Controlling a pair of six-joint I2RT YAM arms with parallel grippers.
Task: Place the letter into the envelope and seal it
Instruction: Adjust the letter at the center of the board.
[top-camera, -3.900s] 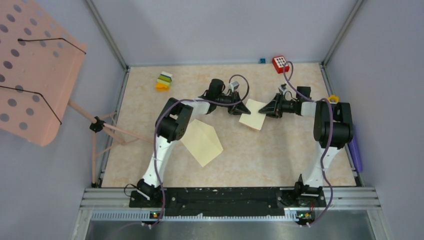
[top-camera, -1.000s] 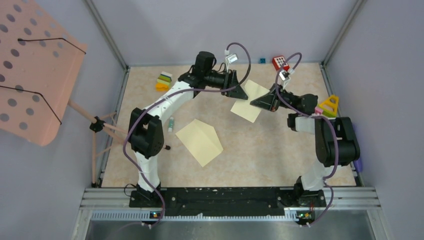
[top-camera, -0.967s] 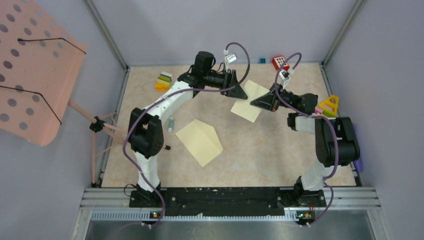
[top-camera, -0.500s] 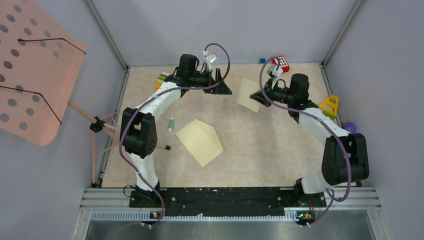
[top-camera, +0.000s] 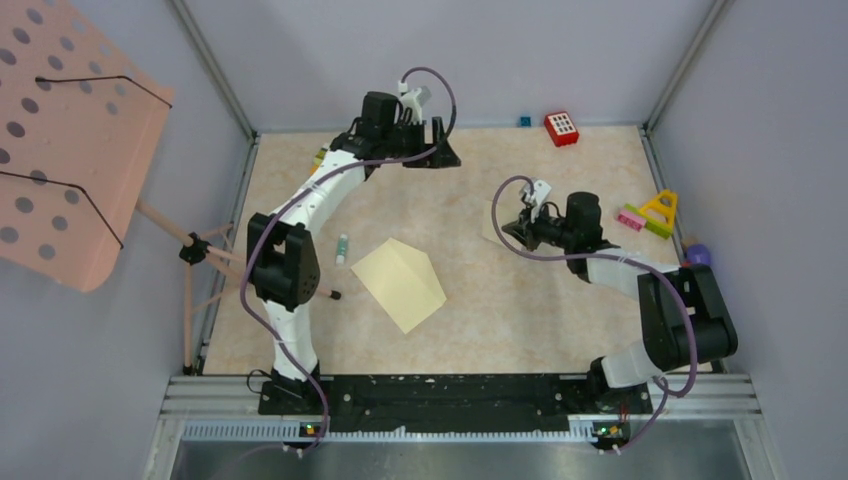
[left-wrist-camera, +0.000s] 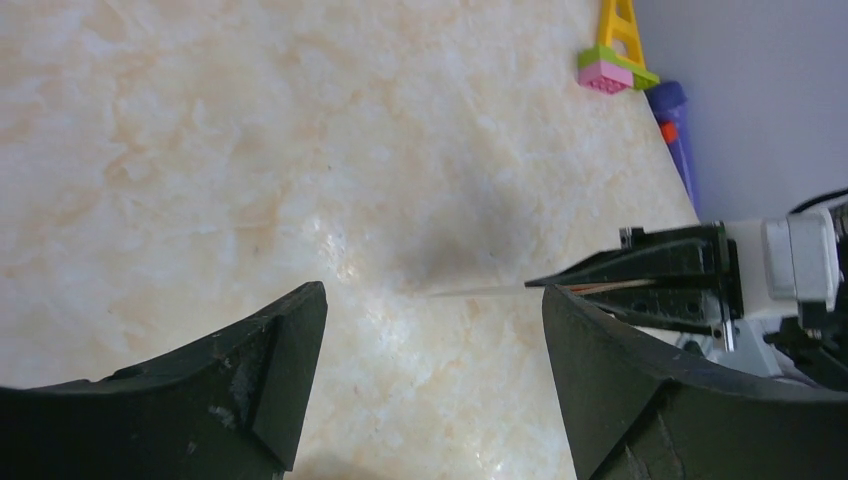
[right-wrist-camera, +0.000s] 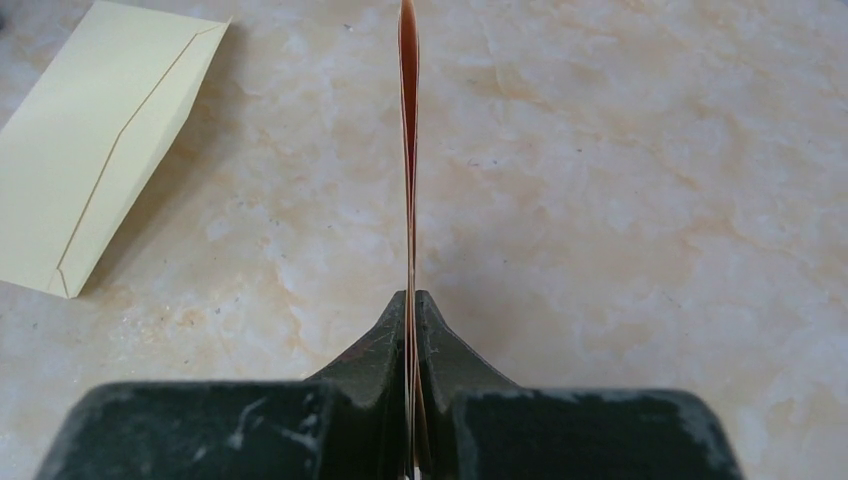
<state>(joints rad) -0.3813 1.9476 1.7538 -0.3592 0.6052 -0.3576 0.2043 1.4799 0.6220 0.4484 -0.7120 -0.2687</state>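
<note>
Your right end effector (right-wrist-camera: 410, 300) is clamped on the letter (right-wrist-camera: 408, 120) and your left end effector (left-wrist-camera: 432, 300) gapes empty, so bring the letter low to the envelope (top-camera: 400, 283) lying flap-open mid-bench (top-camera: 530, 310), edge aimed at its mouth.

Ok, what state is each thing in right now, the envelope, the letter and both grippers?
left gripper: open, holding nothing.
right gripper: shut on the letter.
letter: held edge-on, apart from the envelope.
envelope: lying flat, flap open, letter not in it.
</note>
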